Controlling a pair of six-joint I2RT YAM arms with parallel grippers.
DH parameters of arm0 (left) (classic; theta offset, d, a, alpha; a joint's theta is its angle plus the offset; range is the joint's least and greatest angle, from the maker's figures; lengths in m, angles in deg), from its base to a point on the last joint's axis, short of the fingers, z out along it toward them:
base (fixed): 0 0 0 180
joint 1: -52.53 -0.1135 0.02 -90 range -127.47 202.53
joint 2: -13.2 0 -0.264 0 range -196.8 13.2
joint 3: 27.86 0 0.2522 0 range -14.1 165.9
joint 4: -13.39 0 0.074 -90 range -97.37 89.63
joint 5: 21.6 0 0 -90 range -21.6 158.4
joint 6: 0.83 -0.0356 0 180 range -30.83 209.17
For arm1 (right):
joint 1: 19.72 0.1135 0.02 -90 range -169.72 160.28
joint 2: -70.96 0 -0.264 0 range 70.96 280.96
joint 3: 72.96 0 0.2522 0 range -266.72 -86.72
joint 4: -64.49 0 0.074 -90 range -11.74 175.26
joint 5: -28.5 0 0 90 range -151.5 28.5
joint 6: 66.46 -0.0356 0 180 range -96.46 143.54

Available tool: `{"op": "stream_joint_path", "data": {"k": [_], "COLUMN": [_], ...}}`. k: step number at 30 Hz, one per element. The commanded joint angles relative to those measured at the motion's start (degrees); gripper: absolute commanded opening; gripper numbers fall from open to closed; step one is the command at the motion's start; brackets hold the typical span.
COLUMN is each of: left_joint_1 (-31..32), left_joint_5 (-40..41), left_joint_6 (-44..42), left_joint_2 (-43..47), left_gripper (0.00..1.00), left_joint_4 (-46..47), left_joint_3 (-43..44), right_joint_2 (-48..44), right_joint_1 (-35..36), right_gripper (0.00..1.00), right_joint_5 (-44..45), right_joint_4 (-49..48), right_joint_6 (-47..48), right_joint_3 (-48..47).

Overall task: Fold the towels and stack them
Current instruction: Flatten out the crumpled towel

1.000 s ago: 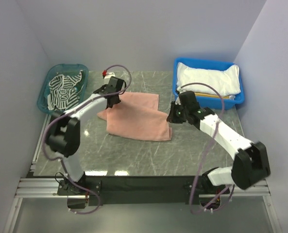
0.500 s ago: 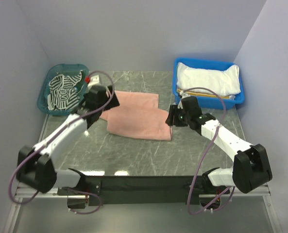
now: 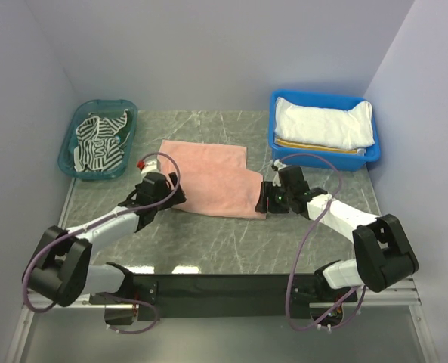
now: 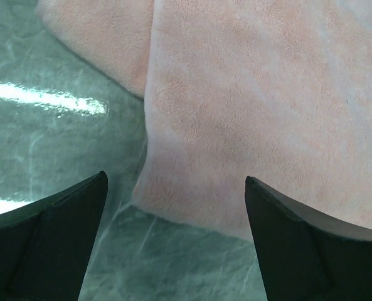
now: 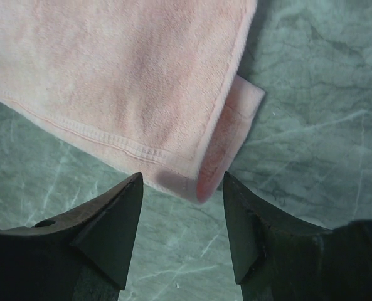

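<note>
As it lies folded, the pink towel (image 3: pixel 212 178) looks fleecy.

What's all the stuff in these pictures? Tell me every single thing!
table: one, grey-green marble, under everything
teal basket: one, teal, far left
blue bin: one, bright blue, far right
pink towel: one, salmon pink, partly folded, middle of the table
striped towel: one, dark and white, crumpled in the teal basket
white towel: one, white, on top in the blue bin
yellowish towel: one, only its edge shows, under the white towel
left gripper: one, black, open, over the pink towel's near left corner
right gripper: one, black, open, at its near right corner
</note>
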Motion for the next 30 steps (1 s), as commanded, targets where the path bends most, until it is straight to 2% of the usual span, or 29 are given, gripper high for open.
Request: {"op": "stream_joint_path", "data": {"k": [1, 7, 12, 15, 16, 18, 19, 20, 21, 22, 23, 26, 27, 30], "left_joint_1": [0.14, 0.14, 0.32, 0.41, 0.41, 0.41, 0.41, 0.49, 0.49, 0.49, 0.41, 0.49, 0.41, 0.49], "left_joint_5": [-0.33, -3.84, -7.01, -7.28, -7.02, -6.40, -6.22, -6.31, -6.31, -5.70, -5.26, -1.40, 0.18, 3.97], "left_joint_6": [-1.19, -0.32, -0.14, -0.23, -0.23, -0.67, -0.75, -0.84, -0.84, -0.76, -0.49, 1.08, 1.96, 4.87], "left_joint_2": [-3.18, -6.87, -5.39, -4.42, -4.33, -4.77, -4.86, -4.94, -4.60, -4.16, -2.76, 0.23, 2.42, 6.65], "left_gripper": [0.95, 0.84, 0.71, 0.59, 0.52, 0.44, 0.34, 0.27, 0.20, 0.07, 0.02, 0.01, 0.01, 0.01], "left_joint_4": [6.61, 7.23, 6.44, 6.70, 6.70, 6.09, 5.48, 4.77, 2.59, 1.09, -1.27, -13.66, -20.91, -29.13], "left_joint_3": [1.27, 1.80, 1.36, 0.57, 0.40, 0.48, 1.09, 1.53, 2.06, 3.63, 4.78, 11.36, 15.30, 21.37], "right_joint_2": [0.82, 2.66, 4.07, 4.95, 5.04, 5.22, 5.13, 4.78, 3.82, 3.03, 2.15, -2.33, -5.13, -10.32], "right_joint_1": [0.44, 0.88, 1.41, 1.58, 1.67, 1.67, 1.67, 1.67, 1.76, 1.67, 1.76, 1.76, 1.76, 1.85], "right_gripper": [0.61, 0.61, 0.58, 0.54, 0.53, 0.44, 0.38, 0.23, 0.16, 0.10, 0.02, 0.00, 0.00, 0.00], "right_joint_5": [-1.03, -1.55, -2.78, -3.75, -3.84, -4.10, -4.02, -4.02, -3.93, -3.84, -3.49, -1.39, -1.03, -0.76], "right_joint_4": [-3.49, -3.84, -4.46, -4.98, -5.07, -4.90, -4.72, -4.11, -3.58, -2.19, -1.04, 5.44, 7.13, 13.55], "right_joint_6": [0.71, 0.71, 0.71, 0.62, 0.45, 0.54, 0.45, 0.45, 0.36, 0.36, 0.36, 0.71, 0.71, -0.16], "right_joint_3": [-0.15, -0.06, 0.38, 0.73, 0.73, 0.64, 0.64, 0.47, 0.12, -0.14, -1.10, -4.70, -5.76, -10.07]}}
